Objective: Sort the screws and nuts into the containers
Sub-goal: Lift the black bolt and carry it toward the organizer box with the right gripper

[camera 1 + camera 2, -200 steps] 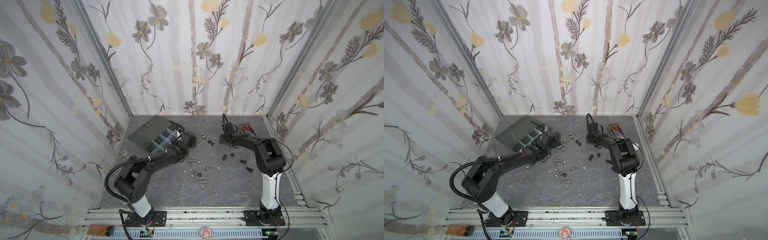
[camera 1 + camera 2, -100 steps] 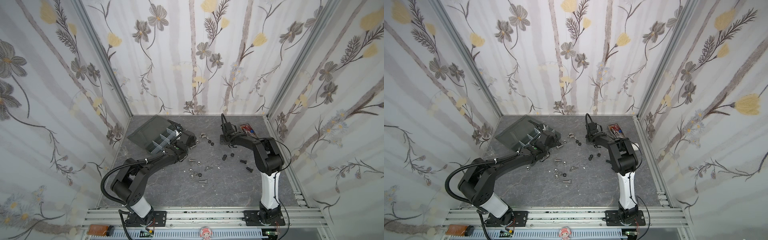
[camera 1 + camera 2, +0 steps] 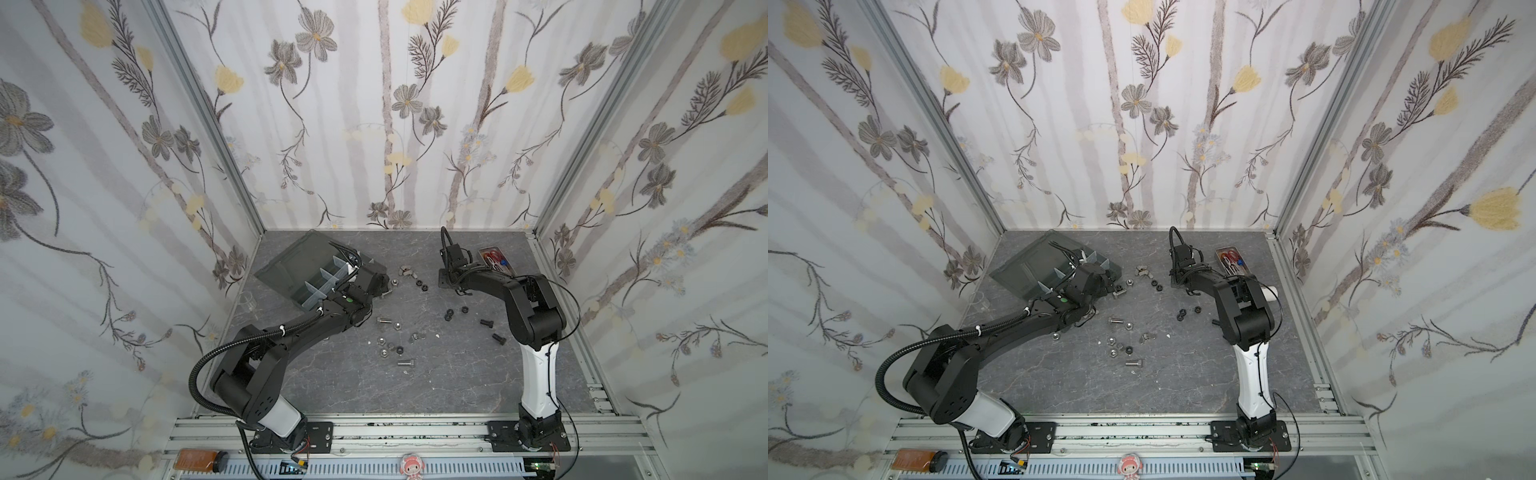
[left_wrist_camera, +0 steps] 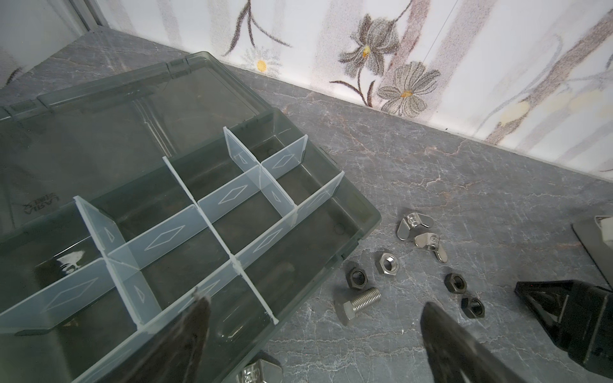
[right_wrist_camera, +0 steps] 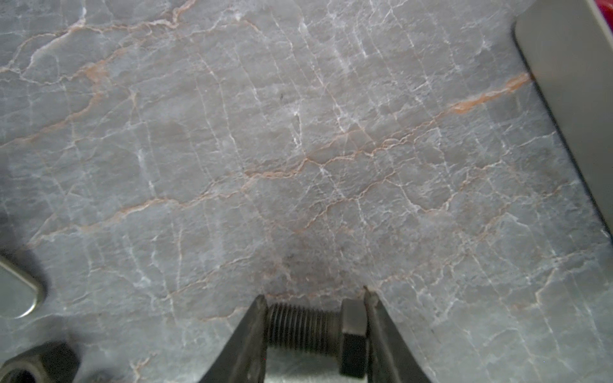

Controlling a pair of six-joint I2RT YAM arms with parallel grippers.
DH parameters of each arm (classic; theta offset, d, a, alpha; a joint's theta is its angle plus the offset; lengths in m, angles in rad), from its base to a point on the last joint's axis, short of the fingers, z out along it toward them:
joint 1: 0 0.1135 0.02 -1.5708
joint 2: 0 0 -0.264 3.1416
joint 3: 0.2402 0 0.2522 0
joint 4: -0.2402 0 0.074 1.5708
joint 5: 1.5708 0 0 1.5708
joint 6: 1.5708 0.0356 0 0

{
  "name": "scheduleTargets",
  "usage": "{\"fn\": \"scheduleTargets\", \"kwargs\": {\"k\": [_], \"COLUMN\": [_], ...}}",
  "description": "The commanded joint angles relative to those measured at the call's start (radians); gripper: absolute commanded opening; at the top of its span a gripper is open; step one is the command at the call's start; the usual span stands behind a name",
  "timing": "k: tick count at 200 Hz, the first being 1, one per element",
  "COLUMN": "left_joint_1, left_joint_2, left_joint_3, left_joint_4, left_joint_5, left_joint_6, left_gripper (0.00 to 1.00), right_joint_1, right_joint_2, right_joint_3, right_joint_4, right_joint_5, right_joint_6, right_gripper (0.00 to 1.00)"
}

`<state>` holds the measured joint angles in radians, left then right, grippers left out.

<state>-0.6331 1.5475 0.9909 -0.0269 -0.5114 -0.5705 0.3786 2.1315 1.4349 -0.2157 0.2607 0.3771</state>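
gripping a black bolt end to end, the right gripper has one finger on the hex head and the other on the threaded tip. the bolt lies level, low over the grey marbled table, and i cannot tell whether it touches. it is dull and dark, with fine threads and a thick head. the metal tray sits near it, holding red-handled scissors in a top view. raised lettering on the lid of the smoky box shows mirrored and i cannot read it. its clear dividers carry diamond and triangle marks. the left gripper hangs with jaws wide apart above the box's corner, a silver bolt on the table below the gap. just beside the box lie two wing nuts, a silver nut and three black nuts.
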Motion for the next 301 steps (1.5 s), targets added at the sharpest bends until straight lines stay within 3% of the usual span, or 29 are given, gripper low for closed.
{"fn": "scheduleTargets", "kwargs": {"k": [1, 96, 168, 224, 301], "left_joint_1": [0.0, 0.001, 0.052, 0.088, 0.107], "left_joint_2": [-0.032, -0.224, -0.481, -0.58, -0.68], "left_joint_3": [-0.012, -0.091, -0.214, -0.262, -0.318], "left_joint_4": [-0.01, -0.118, -0.224, -0.316, -0.331], "left_joint_5": [-0.007, 0.004, 0.049, 0.063, 0.078], "left_joint_6": [-0.023, -0.059, -0.115, -0.109, -0.13], "left_gripper": [1.0, 1.0, 1.0, 1.0, 1.0], "right_joint_1": [-0.001, 0.027, 0.117, 0.18, 0.25], "right_joint_2": [0.006, -0.124, -0.262, -0.195, 0.03], "right_joint_3": [0.004, -0.049, -0.065, 0.089, 0.372], "right_joint_4": [-0.028, -0.028, -0.038, -0.051, -0.002], "right_joint_5": [0.0, -0.061, -0.221, -0.335, -0.448], "right_joint_6": [0.011, -0.017, -0.09, -0.13, -0.149], "right_gripper": [0.35, 0.26, 0.24, 0.24, 0.23]}}
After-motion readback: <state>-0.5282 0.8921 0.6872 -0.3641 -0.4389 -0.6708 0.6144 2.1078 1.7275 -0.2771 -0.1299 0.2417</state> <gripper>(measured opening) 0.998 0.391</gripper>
